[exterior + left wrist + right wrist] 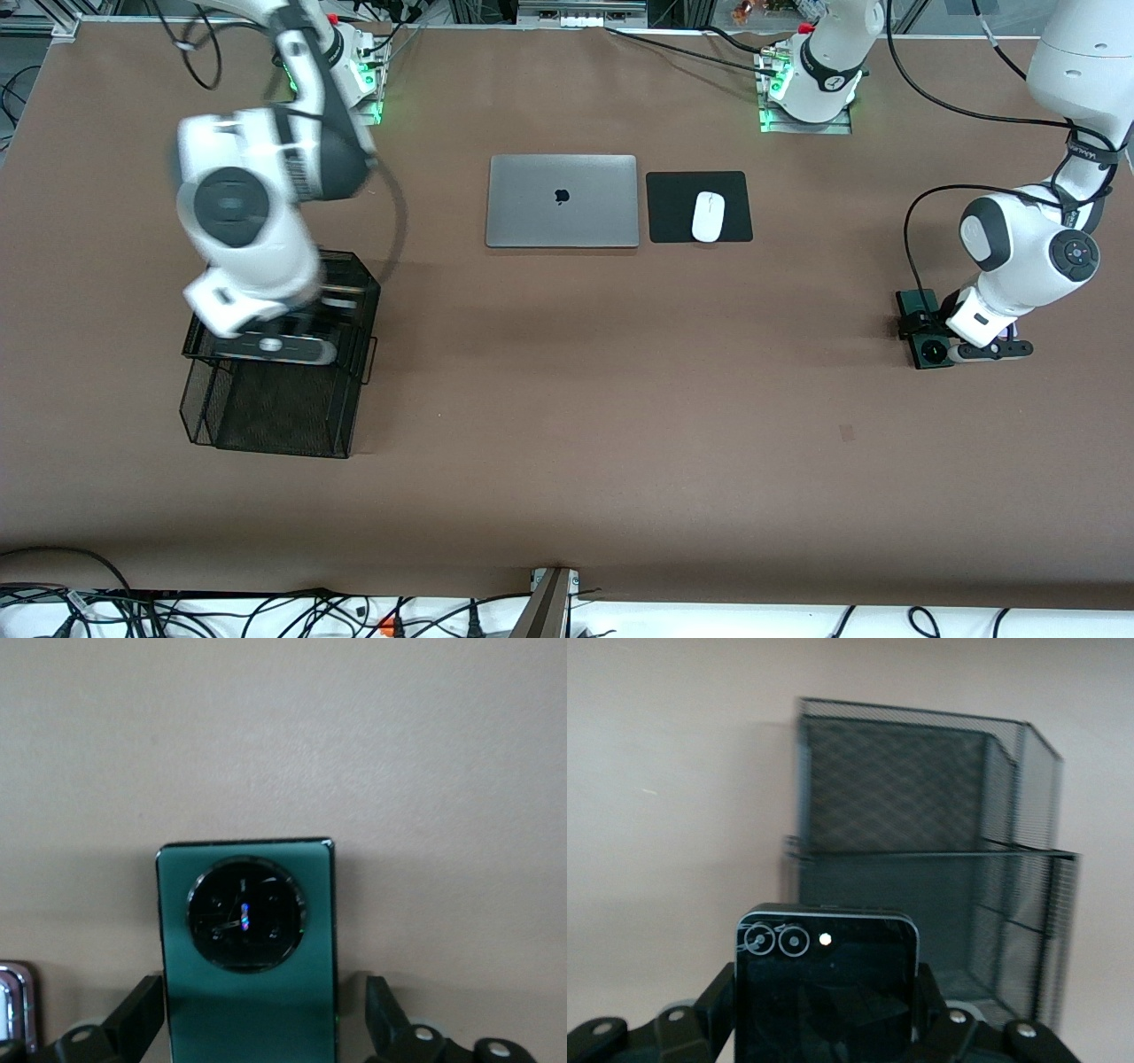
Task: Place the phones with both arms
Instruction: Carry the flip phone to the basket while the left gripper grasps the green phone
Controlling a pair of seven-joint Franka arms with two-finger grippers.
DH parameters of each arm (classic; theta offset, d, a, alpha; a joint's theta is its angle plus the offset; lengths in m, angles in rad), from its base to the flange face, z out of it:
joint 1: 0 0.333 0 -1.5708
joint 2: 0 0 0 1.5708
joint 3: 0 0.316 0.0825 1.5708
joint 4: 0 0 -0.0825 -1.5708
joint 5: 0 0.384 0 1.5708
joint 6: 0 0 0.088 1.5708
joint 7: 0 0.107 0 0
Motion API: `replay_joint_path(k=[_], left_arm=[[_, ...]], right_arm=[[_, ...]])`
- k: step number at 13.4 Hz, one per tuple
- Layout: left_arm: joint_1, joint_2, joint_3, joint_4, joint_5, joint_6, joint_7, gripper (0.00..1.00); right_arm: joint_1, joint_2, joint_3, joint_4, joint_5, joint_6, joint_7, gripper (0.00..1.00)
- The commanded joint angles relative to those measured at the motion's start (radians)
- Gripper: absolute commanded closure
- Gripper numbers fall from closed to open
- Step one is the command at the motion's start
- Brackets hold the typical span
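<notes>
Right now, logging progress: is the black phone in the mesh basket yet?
Not yet. The right hand holds the black phone above the mesh basket.

Long dark green phone with round camera ring (248, 992): lower end cut off. Right arm's white wrist (252, 230): blurred.

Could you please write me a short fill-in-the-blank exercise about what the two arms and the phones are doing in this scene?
1. The right gripper is shut on the ____ phone above the mesh basket.
2. The left gripper is open around the ____ phone.
3. The white mouse lies on a black ____.
4. The pad sits beside a closed grey ____.

Missing words: black; green; pad; laptop
</notes>
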Motion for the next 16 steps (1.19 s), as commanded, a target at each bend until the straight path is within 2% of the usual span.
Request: replay_joint_path(k=[1, 4, 6, 7, 10, 11, 12, 16], left_arm=[[0.022, 0.014, -0.013, -0.030, -0.012, 0.059, 0.032, 0.00], [0.022, 0.022, -0.013, -0.030, -0.012, 0.068, 0.032, 0.00], [0.022, 0.026, -0.013, -0.027, -0.012, 0.070, 0.031, 0.00], [0.021, 0.029, -0.013, -0.024, -0.012, 0.070, 0.029, 0.17], [0.021, 0.039, -0.013, -0.020, -0.012, 0.068, 0.020, 0.80], [0.021, 0.039, -0.013, -0.018, -0.012, 0.065, 0.019, 0.94], [0.021, 0.037, -0.013, -0.013, -0.012, 0.060, 0.014, 1.00], [0.019, 0.020, -0.014, 0.045, -0.012, -0.031, 0.011, 1.00]], right_arm=[[0.008, -0.178, -0.077, -0.291, -0.004, 0.146, -0.095, 1.00], [0.008, -0.256, -0.176, -0.529, -0.004, 0.393, -0.213, 1.00], [0.010, -0.279, -0.186, -0.628, -0.004, 0.491, -0.215, 1.00], [0.008, -0.279, -0.206, -0.651, -0.004, 0.532, -0.215, 1.00], [0.008, -0.267, -0.236, -0.662, -0.004, 0.568, -0.221, 1.00], [0.006, -0.258, -0.242, -0.662, -0.004, 0.583, -0.221, 1.00], [0.006, -0.250, -0.247, -0.665, -0.004, 0.599, -0.221, 1.00], [0.006, -0.214, -0.247, -0.670, 0.064, 0.662, -0.218, 0.97]])
